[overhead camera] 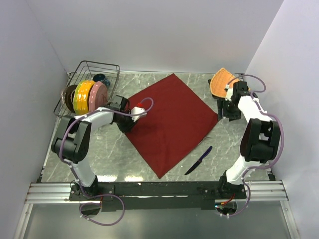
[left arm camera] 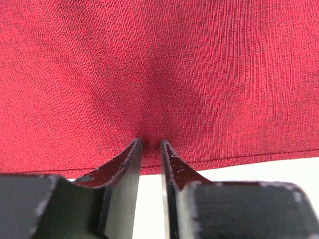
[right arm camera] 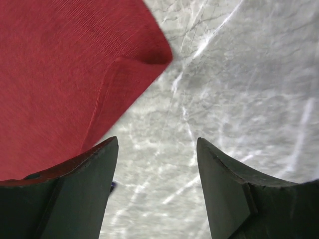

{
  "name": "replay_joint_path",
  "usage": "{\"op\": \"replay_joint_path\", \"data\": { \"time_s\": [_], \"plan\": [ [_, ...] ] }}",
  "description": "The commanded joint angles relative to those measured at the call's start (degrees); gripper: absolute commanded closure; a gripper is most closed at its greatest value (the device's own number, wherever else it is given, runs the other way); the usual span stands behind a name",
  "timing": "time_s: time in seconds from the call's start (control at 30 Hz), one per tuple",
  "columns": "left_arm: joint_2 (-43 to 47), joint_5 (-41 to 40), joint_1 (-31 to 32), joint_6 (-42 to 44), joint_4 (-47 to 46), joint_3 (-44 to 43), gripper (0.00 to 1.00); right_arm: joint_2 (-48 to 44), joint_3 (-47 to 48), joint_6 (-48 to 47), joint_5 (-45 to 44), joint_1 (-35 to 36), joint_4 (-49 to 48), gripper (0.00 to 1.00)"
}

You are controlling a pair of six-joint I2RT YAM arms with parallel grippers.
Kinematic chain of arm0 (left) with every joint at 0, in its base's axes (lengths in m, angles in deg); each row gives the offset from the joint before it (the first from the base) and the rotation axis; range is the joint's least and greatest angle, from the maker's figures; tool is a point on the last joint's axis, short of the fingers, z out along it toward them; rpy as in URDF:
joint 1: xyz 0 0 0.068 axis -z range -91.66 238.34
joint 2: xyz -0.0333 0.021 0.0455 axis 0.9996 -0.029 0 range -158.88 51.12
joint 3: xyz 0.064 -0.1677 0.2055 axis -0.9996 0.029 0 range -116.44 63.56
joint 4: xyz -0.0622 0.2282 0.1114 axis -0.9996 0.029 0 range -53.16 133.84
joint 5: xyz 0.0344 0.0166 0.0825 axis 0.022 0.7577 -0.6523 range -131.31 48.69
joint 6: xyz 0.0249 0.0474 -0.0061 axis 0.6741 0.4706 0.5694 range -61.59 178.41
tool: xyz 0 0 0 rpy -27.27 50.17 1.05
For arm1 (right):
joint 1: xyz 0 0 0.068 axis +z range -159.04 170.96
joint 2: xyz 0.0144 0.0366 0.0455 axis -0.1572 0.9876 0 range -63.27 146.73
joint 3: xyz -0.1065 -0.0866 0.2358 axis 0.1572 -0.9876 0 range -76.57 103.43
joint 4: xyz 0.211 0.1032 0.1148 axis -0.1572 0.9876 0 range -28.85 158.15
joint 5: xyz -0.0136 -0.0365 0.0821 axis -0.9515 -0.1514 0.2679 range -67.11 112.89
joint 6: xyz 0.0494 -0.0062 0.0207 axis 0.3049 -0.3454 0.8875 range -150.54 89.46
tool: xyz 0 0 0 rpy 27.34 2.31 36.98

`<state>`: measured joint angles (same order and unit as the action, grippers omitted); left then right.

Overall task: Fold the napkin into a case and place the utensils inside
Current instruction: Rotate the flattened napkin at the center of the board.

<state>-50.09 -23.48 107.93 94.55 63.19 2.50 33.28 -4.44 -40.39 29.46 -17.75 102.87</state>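
The dark red napkin [overhead camera: 172, 122] lies spread flat like a diamond on the marble table. My left gripper [overhead camera: 128, 122] is at its left corner. In the left wrist view the fingers [left arm camera: 151, 142] stand almost together over the napkin [left arm camera: 159, 74] edge, not pinching the cloth, which lies flat under the tips. My right gripper [overhead camera: 225, 114] is open and empty just right of the napkin's right corner [right arm camera: 162, 52], above bare table [right arm camera: 157, 142]. The blue-purple knife [overhead camera: 199, 160] lies on the table by the napkin's lower right edge. The fork is out of view.
A wire dish rack [overhead camera: 92, 74] with coloured plates [overhead camera: 84, 95] stands at the back left, close to my left arm. An orange fan-shaped mat [overhead camera: 222, 82] lies at the back right behind my right gripper. White walls close in on both sides.
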Motion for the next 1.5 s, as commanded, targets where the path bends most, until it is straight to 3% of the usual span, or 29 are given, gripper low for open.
{"op": "replay_joint_path", "data": {
  "time_s": [0.0, 0.17, 0.33, 0.47, 0.6, 0.73, 0.97, 1.23, 1.3, 1.47],
  "plan": [
    [2.2, -2.0, 0.3, -2.3, 6.2, 5.9, 0.74, 2.9, 3.5, 9.3, 6.8, -1.3, 1.2, 0.28],
    [7.7, -3.0, 1.7, -4.6, 8.5, 11.3, 0.75, 4.2, 3.8, 13.5, 11.1, -1.4, -0.1, 0.28],
    [10.9, -1.7, 3.9, -4.0, 17.6, 10.3, 0.75, 4.8, 4.4, 15.0, 12.8, -1.4, -1.9, 0.3],
    [13.2, 0.2, 4.1, -2.1, 22.3, 6.3, 0.67, 5.8, 5.9, 16.7, 12.4, -0.7, -3.2, 0.32],
    [15.4, 1.2, 4.0, -4.0, 19.6, -0.2, 0.55, 6.3, 7.2, 19.4, 8.4, 1.8, -5.4, 0.33],
    [10.4, 3.1, 1.6, -9.6, 15.3, -10.6, 0.45, 7.8, 10.5, 22.5, -2.3, 6.5, -5.2, 0.31],
    [-5.0, -3.2, -1.8, -22.8, 6.6, -34.9, 0.44, 11.3, 14.7, 25.1, -13.6, 11.3, -2.8, 0.28],
    [-29.6, -2.2, -3.1, -27.2, 3.2, -66.3, 0.44, 5.9, 9.8, 24.3, -10.9, 9.0, -2.3, 0.3],
    [-32.5, -1.5, -3.1, -28.0, -0.5, -68.5, 0.44, 4.5, 8.4, 23.7, -8.9, 6.4, -2.3, 0.3],
    [-36.1, 0.5, -3.1, -31.6, -12.4, -64.5, 0.38, 2.7, 3.8, 22.6, -6.7, 2.5, -1.8, 0.31]
  ]
}}
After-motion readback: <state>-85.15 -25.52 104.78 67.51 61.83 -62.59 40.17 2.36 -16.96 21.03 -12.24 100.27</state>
